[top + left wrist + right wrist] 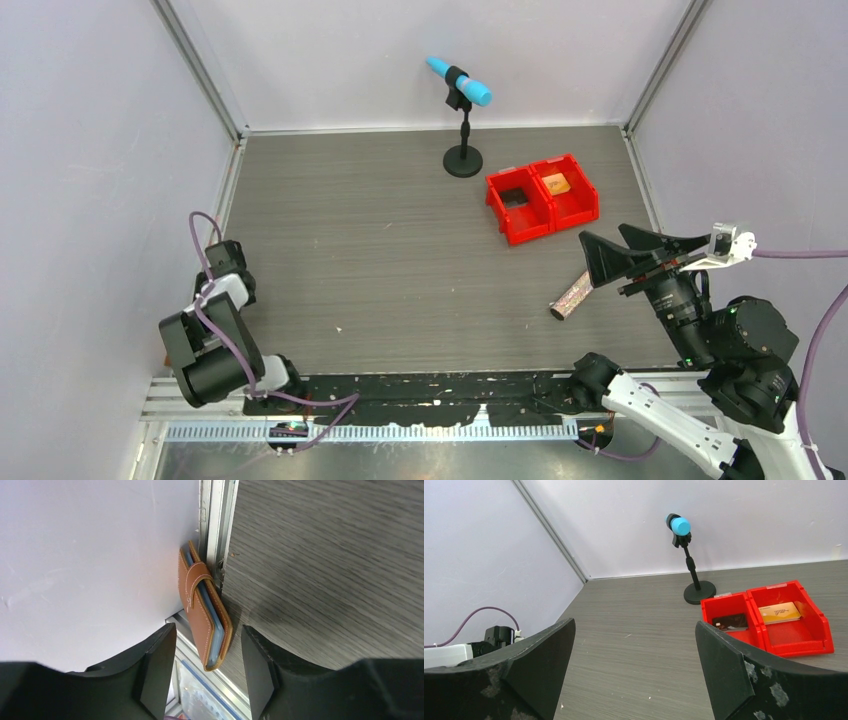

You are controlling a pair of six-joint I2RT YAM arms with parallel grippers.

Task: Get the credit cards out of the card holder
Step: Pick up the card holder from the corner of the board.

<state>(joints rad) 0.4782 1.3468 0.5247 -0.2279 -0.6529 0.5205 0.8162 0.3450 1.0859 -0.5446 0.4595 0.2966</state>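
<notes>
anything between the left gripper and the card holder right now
Nothing visible. The card holder lies along the metal rail beside the white wall, directly ahead of the half-open left gripper.

Microphone stand (pixel 462 160) upper centre of the overhead view, two joined bins (pixel 527 228) at its lower right, a card (pixel 556 184) in the right one, another card (pixel 515 198) in the left, tube (pixel 570 297) below them, card holder (pixel 202 612) mid-frame at the left wrist, on edge against the rail (pixel 215 510).
</notes>
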